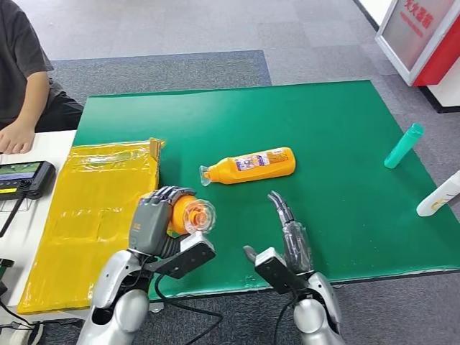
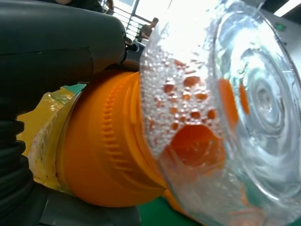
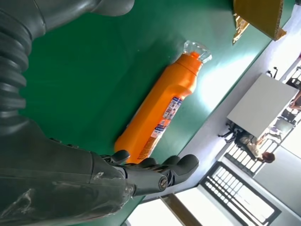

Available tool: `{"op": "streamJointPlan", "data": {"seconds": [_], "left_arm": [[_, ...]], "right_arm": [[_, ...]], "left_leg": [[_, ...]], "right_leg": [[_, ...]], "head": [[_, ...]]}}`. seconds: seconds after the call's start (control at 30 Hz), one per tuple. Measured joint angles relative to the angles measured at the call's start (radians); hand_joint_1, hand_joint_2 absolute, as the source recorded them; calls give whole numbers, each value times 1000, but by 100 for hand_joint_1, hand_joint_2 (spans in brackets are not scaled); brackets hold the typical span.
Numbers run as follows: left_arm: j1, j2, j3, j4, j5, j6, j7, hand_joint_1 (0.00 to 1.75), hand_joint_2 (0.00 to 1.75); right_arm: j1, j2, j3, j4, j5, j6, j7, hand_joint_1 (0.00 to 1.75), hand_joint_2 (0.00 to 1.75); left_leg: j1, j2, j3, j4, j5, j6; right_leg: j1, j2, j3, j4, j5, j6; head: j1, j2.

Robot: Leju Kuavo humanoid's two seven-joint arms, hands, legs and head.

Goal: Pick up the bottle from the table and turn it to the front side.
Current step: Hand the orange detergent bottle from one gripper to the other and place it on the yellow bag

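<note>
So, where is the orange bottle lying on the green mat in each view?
Head view: lying bottle in the middle of the green mat, cap toward the yellow bag.
Left wrist view: not this one; the left hand grips a second bottle.
Right wrist view: centre, beyond the right hand.
Shared landmark: green mat.

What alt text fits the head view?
The left robot hand grips an orange bottle, clear cap toward the camera, above a green mat. The right robot hand hovers open near a second orange bottle lying flat.
</note>
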Motion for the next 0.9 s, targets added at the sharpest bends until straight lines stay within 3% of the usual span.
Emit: {"op": "streamJointPlan", "data": {"seconds": [0.27,0.67,0.8,0.83,0.9], "left_arm": [[-41,8,25,78,-220,-51,188,175,175],[-93,44,131,161,-380,-144,247,175,175],[-121,82,146,206,-387,-204,267,175,175],[-130,96,149,223,-388,-213,268,173,175],[-148,124,150,260,-388,-221,271,154,175]], "right_arm": [[6,5,-33,-4,9,21,0,0,175],[6,8,-47,8,12,38,-5,0,175],[3,8,-47,22,12,52,-12,0,175],[1,8,-47,27,12,54,-14,0,175],[-6,9,-45,39,11,59,-18,0,175]], "left_leg": [[0,0,0,0,0,0],[0,0,-1,0,0,0],[0,0,0,0,0,0],[0,0,0,0,0,0],[0,0,0,0,1,-1]], "right_leg": [[0,0,0,0,0,0],[0,0,1,0,0,0],[0,0,1,0,0,0],[0,0,1,0,0,0],[0,0,1,1,0,0]], "head": [[0,0],[0,0],[0,0],[0,0],[0,0]]}}
